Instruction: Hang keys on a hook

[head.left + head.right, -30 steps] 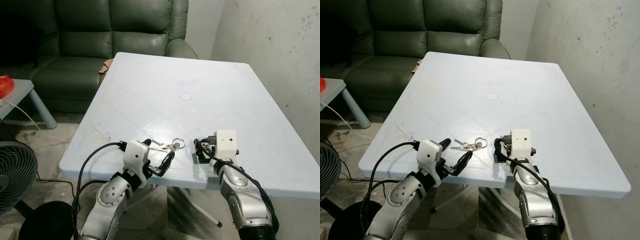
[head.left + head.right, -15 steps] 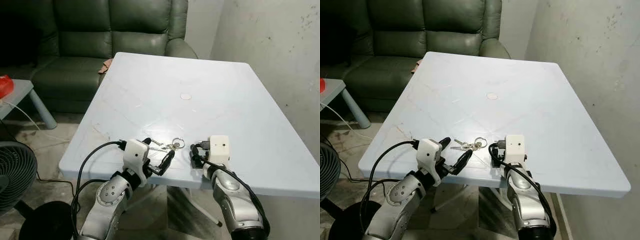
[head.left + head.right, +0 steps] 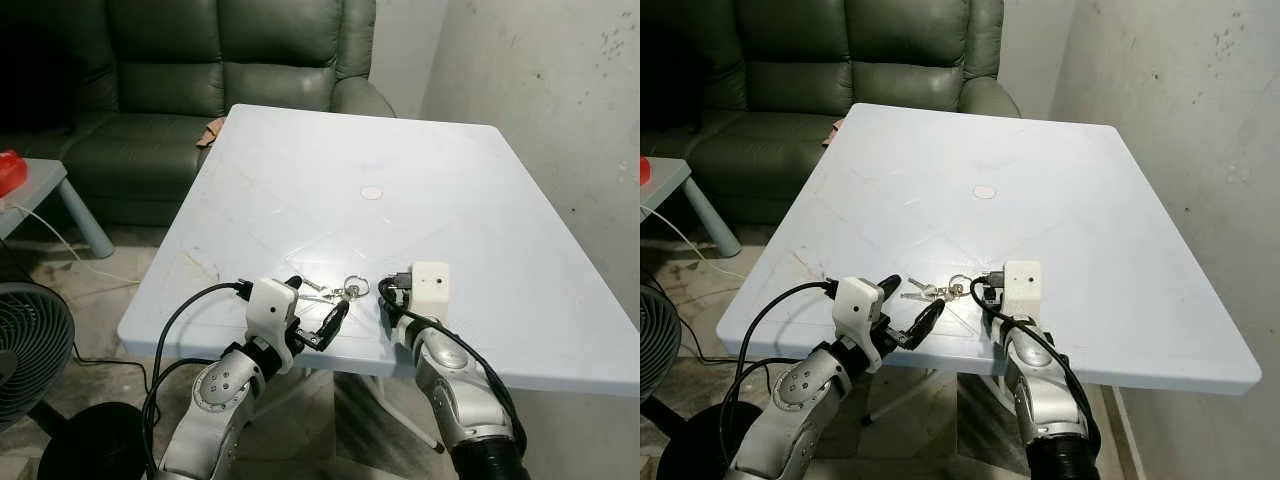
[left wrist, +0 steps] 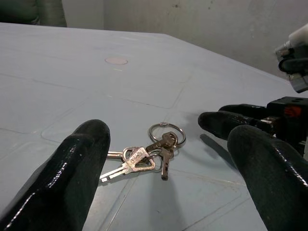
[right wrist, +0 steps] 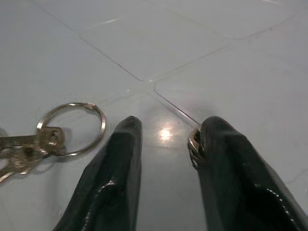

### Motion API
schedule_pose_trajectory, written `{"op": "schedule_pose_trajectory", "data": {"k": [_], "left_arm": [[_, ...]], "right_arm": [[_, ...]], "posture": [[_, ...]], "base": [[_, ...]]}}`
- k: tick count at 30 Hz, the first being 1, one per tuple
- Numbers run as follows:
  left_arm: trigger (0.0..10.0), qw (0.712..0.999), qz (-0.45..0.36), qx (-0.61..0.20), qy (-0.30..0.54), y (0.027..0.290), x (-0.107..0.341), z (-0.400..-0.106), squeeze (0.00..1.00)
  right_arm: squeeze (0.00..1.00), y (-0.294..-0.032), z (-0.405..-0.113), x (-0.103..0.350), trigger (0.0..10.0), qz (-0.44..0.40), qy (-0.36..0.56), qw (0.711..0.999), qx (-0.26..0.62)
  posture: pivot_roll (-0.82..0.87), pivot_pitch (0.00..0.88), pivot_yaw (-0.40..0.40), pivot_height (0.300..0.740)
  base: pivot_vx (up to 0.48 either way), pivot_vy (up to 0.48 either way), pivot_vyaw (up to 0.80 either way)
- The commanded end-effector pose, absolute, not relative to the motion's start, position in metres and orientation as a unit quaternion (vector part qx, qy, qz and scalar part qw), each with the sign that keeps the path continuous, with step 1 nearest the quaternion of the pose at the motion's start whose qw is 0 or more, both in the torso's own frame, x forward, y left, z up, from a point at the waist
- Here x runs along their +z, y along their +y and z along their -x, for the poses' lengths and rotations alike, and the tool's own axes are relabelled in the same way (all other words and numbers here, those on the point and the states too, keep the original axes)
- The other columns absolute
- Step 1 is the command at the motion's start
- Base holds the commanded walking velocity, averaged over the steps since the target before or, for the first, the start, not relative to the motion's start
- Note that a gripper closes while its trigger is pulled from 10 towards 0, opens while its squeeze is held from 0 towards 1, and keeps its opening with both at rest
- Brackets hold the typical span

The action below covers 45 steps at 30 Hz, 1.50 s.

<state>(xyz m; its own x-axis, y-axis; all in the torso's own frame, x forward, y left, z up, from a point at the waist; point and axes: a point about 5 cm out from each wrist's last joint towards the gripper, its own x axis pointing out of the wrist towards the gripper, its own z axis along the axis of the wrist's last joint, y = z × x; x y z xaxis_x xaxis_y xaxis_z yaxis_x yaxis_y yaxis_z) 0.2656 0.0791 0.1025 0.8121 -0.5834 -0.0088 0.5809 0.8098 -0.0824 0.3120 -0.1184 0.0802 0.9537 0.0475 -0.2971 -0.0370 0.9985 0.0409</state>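
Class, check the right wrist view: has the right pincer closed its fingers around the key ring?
No. The key ring lies flat on the table beside the right pincer, whose fingers are apart.

Both arms are silver, jointed metal with rounded segments. The left arm (image 3: 215,400) carries a thick black cable that loops out from a white, blocky wrist housing (image 3: 272,310). The left gripper (image 3: 325,318) has two long, glossy black fingers (image 4: 72,178) with rounded tips. The right arm (image 3: 460,400) has black cables along it, a black cuff near its base, and a white box-shaped wrist housing (image 3: 430,283). The right gripper (image 5: 166,144) has matching shiny black fingers (image 5: 113,178); a small metal fitting sits on one.
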Motion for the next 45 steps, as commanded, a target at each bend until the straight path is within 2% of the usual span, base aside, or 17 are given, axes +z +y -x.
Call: {"op": "schedule_pose_trajectory", "data": {"k": [1,4,5,6,8,12,20,21,22,23,33,34,35,36,37,38,45], "left_arm": [[10.0,0.951,0.035,-0.306,0.008,0.078,0.108,-0.267,0.00],[10.0,0.951,0.036,-0.306,0.008,0.078,0.109,-0.267,0.00],[10.0,0.951,0.036,-0.307,0.007,0.078,0.109,-0.267,0.00],[10.0,0.951,0.036,-0.307,0.007,0.078,0.109,-0.267,0.00],[10.0,0.951,0.036,-0.307,0.007,0.078,0.110,-0.267,0.00],[10.0,0.951,0.036,-0.307,0.007,0.078,0.109,-0.268,0.00],[10.0,0.950,0.035,-0.310,0.006,0.077,0.110,-0.269,0.00],[10.0,0.950,0.035,-0.310,0.006,0.077,0.110,-0.269,0.00],[10.0,0.950,0.034,-0.310,0.006,0.077,0.110,-0.269,0.00],[10.0,0.950,0.034,-0.310,0.006,0.077,0.110,-0.269,0.00],[10.0,0.951,0.034,-0.309,0.004,0.077,0.111,-0.270,0.00],[10.0,0.951,0.033,-0.308,0.004,0.077,0.111,-0.270,0.00],[10.0,0.951,0.033,-0.307,0.004,0.077,0.111,-0.270,0.00],[10.0,0.951,0.033,-0.307,0.004,0.077,0.111,-0.270,0.00],[10.0,0.951,0.033,-0.307,0.004,0.077,0.111,-0.270,0.00],[10.0,0.952,0.032,-0.306,0.004,0.078,0.111,-0.270,0.00],[10.0,0.952,0.033,-0.304,0.004,0.078,0.111,-0.270,0.00]], "right_arm": [[0.00,-0.122,-0.316,0.085,3.0,-0.020,0.140,0.990,0.010],[0.00,-0.124,-0.318,0.087,3.9,-0.023,0.127,0.992,0.005],[0.00,-0.124,-0.319,0.090,4.9,-0.027,0.110,0.994,0.009],[1.00,-0.126,-0.319,0.090,6.1,-0.033,0.112,0.993,0.002],[1.00,-0.128,-0.320,0.090,10.0,-0.039,0.113,0.993,-0.004],[1.00,-0.130,-0.321,0.094,10.0,-0.021,0.091,0.996,-0.006],[1.00,-0.130,-0.320,0.083,10.0,-0.028,0.134,0.991,0.001],[0.90,-0.130,-0.320,0.083,10.0,-0.031,0.136,0.990,0.003],[0.53,-0.130,-0.320,0.083,10.0,-0.026,0.135,0.990,0.002],[0.00,-0.129,-0.319,0.082,10.0,-0.024,0.137,0.990,0.003],[0.00,-0.127,-0.315,0.072,10.0,-0.005,0.167,0.986,0.014],[0.00,-0.127,-0.315,0.071,7.4,-0.004,0.168,0.986,0.015],[0.00,-0.128,-0.315,0.071,4.2,-0.004,0.167,0.986,0.015],[0.00,-0.128,-0.315,0.071,4.2,-0.002,0.164,0.986,0.014],[0.00,-0.128,-0.314,0.071,0.2,-0.001,0.162,0.987,0.013],[0.00,-0.128,-0.314,0.070,0.0,-0.002,0.167,0.986,0.014],[0.00,-0.129,-0.314,0.071,0.0,0.000,0.162,0.987,0.010]], "posture": [[0.04,0.019,-0.054,0.711],[0.04,0.018,-0.053,0.711],[0.04,0.018,-0.053,0.711],[0.04,0.018,-0.053,0.711],[0.04,0.018,-0.053,0.711],[0.04,0.012,-0.048,0.711],[0.04,0.007,-0.046,0.711],[0.04,0.007,-0.046,0.711],[0.04,0.004,-0.044,0.711],[0.04,0.004,-0.044,0.711],[0.04,0.002,-0.042,0.711],[0.04,0.007,-0.044,0.711],[0.04,0.007,-0.044,0.711],[0.04,0.007,-0.044,0.711],[0.04,0.007,-0.044,0.711],[0.04,0.007,-0.044,0.711],[0.04,0.013,-0.045,0.711]], "base": [[0.000,0.000,0.00],[0.000,0.000,0.00],[0.000,0.000,0.00],[0.000,0.000,0.00],[0.000,0.000,0.00],[0.000,0.000,0.00],[0.000,0.000,0.00],[0.000,0.000,0.00],[0.000,0.000,0.00],[0.000,0.000,0.00],[0.000,0.000,0.00],[0.000,0.000,0.00],[0.000,0.000,0.00],[0.000,0.000,0.00],[0.000,0.000,0.00],[0.000,0.000,0.00],[0.000,0.000,0.00]]}}
